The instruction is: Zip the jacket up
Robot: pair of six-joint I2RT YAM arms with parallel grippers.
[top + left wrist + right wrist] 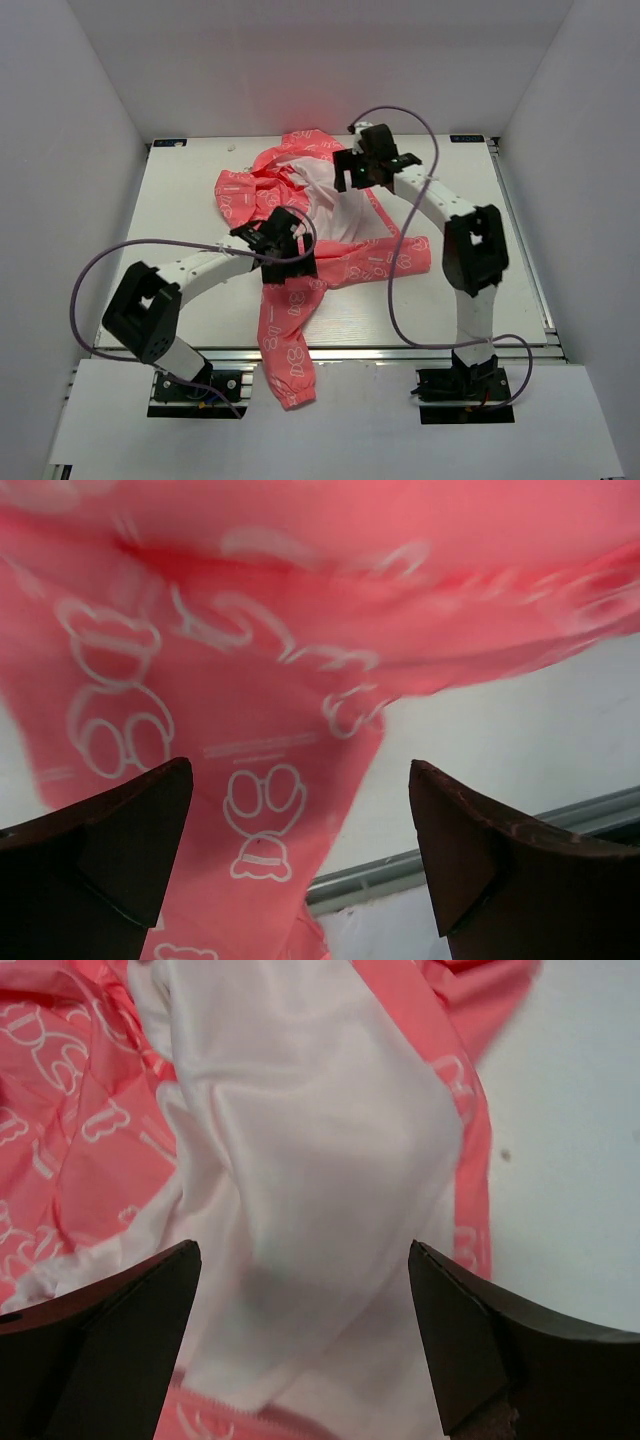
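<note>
— The jacket [345, 262], where does it lie?
— Crumpled in the middle of the white table [180, 200]. It is open, with its white lining [335, 210] facing up. One coral sleeve [285, 350] runs toward the arm bases and hangs over the near edge.
— And the left gripper [278, 240]?
— It sits over the near part of the jacket, where that sleeve starts. In the left wrist view its two dark fingers [110, 850] stand wide apart. Printed coral cloth shows beyond them and nothing is pinched. Whether the tips touch the cloth, I cannot tell.
— The right gripper [368, 165]?
— At the far side of the jacket, above the upper end of the lining. Its fingers [500, 1350] are spread just as wide. Between them the wrist view shows smooth white lining, with a coral edge to the right and bare table past that. It grips nothing.
— Is the front closed?
— No, the front edges lie apart with the lining showing between them.
</note>
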